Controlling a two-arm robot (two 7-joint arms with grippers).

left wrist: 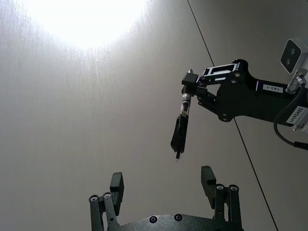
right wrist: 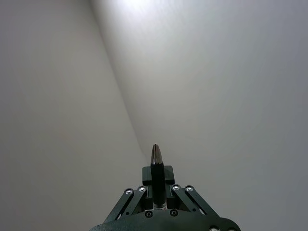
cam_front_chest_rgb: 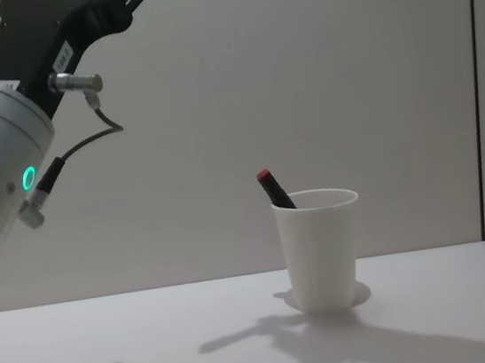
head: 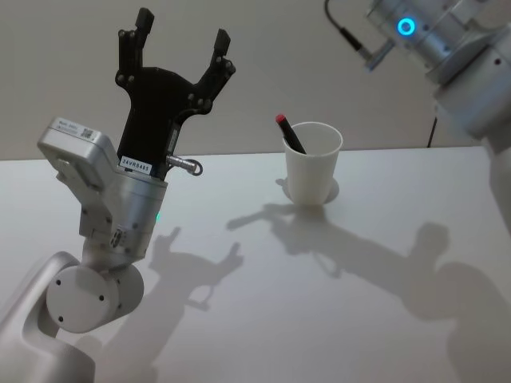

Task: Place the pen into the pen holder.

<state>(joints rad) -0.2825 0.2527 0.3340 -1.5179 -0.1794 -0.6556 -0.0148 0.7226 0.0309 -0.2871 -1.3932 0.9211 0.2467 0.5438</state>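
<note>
The pen holder (head: 313,162), a white paper cup, is seen right of center in the head view, standing upright on the white desk (head: 359,319); 1 dark pen with a red tip (head: 290,133) is leaned inside it against the left rim, the tip raised above the rim. In the chest view the cup (cam_front_chest_rgb: 319,248) is placed right of center. The left gripper (head: 182,49) is held raised at the upper left of the head view, its fingers spread wide and empty, well apart from the cup. In the right wrist view the right gripper (right wrist: 157,185) is pressed together on a second black pen (right wrist: 157,171), silver tip pointing away from the camera. In the left wrist view that pen (left wrist: 181,129) is seen hanging from the right gripper (left wrist: 189,90).
</note>
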